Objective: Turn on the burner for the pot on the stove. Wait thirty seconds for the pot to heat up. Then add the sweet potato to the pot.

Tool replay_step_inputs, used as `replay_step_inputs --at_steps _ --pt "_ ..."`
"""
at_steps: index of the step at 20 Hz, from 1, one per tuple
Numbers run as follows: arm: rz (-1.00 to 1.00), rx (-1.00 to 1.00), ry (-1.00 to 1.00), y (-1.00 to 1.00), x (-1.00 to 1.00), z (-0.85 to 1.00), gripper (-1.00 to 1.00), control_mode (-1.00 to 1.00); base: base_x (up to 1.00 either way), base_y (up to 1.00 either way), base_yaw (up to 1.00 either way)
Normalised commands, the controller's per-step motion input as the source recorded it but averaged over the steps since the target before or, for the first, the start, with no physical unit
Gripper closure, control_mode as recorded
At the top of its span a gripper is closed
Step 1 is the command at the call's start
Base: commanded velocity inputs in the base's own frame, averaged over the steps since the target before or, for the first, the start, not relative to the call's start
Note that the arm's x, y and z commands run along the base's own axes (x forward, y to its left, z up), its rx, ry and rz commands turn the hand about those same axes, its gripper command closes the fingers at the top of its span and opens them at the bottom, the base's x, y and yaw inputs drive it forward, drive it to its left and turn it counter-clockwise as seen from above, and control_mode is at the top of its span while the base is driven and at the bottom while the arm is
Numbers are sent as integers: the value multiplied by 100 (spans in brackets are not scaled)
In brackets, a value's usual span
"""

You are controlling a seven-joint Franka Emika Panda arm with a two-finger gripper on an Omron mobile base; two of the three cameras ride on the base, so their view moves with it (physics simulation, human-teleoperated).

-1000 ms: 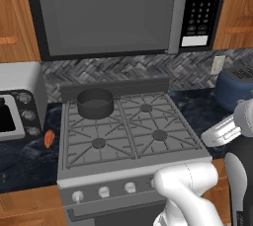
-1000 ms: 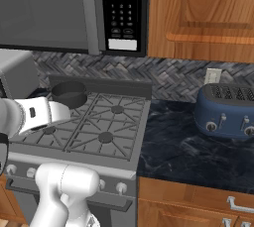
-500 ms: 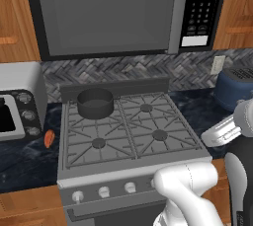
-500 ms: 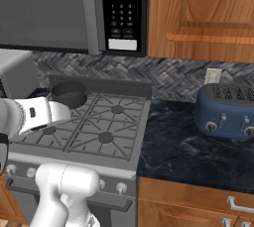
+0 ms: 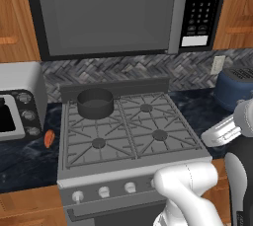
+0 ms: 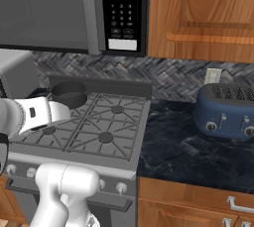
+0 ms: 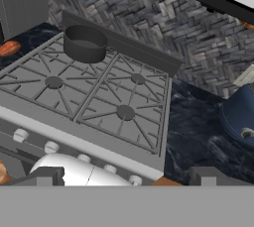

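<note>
The pot (image 5: 95, 103) sat on the stove's (image 5: 123, 126) back-left burner, its dark inside showing nothing; the sweet potato (image 5: 49, 138) lay on the counter (image 5: 24, 163) just off the stove's left edge; the gripper (image 7: 126, 177) stood wide open, holding nothing; nothing had moved since the earlier frames.

You are looking at one stove (image 5: 129, 163) carrying four burners, one pot (image 5: 95, 103), one sweet potato (image 5: 49, 138), one toaster oven (image 5: 19, 102), one blue toaster (image 6: 227, 110), and one microwave (image 5: 118, 13).
</note>
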Motion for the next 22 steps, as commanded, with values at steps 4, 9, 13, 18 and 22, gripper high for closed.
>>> replay_step_inputs --at_steps 4,9,13,18,22 --pt "0 0 0 0 0 0 -100 -100 0 0 0" --pt "0 0 0 0 0 0 -100 -100 0 0 0" --pt "0 0 0 0 0 0 -100 -100 0 0 0" --pt "0 0 0 0 0 0 -100 -100 0 0 0" --pt "0 0 0 0 0 0 -100 -100 0 0 0"
